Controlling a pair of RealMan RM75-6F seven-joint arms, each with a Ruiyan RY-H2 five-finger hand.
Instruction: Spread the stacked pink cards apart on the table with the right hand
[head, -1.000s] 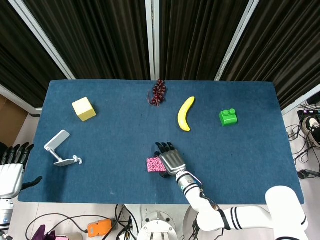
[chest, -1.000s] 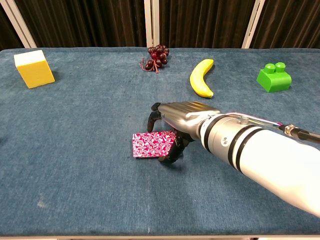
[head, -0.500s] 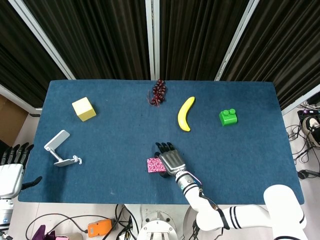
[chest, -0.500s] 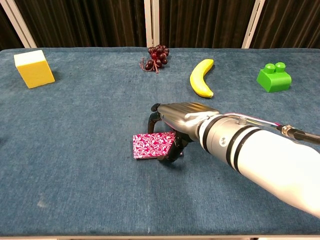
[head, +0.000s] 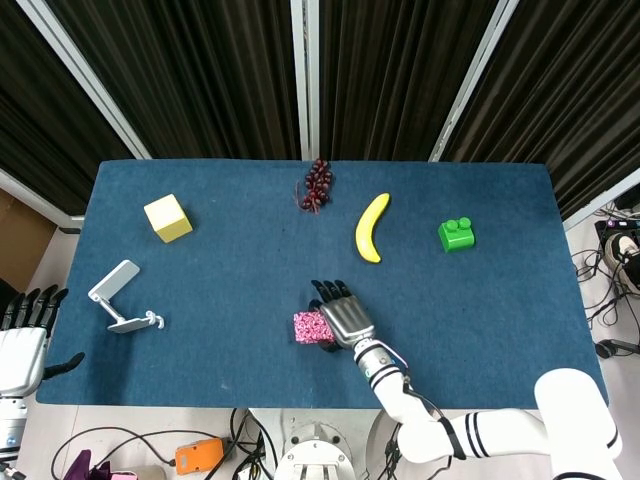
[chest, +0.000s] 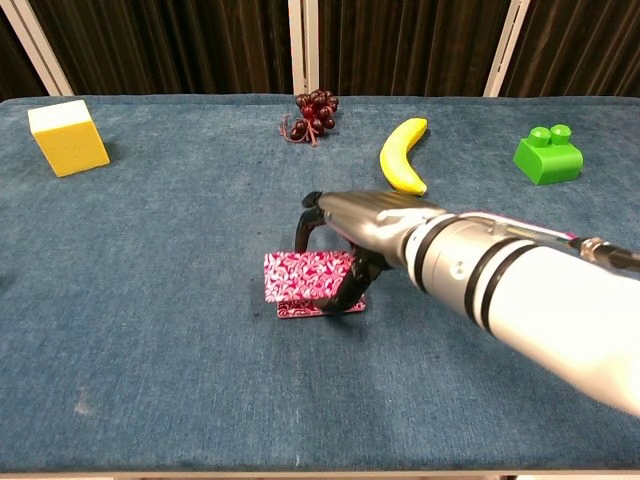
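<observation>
Cards (chest: 301, 282) lengthwise left-right, offset

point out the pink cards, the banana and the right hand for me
pink cards (chest: 296, 274): chest view, on the patterned top face left of the fingers.
banana (chest: 401, 158): chest view, on the middle of its curve.
right hand (head: 346, 317): head view, on the silver back of the hand.

Right hand (chest: 352, 225): silver metal back, black fingers (chest: 303, 229); white forearm (black rings); left hand (head: 22, 345) similar.
</observation>
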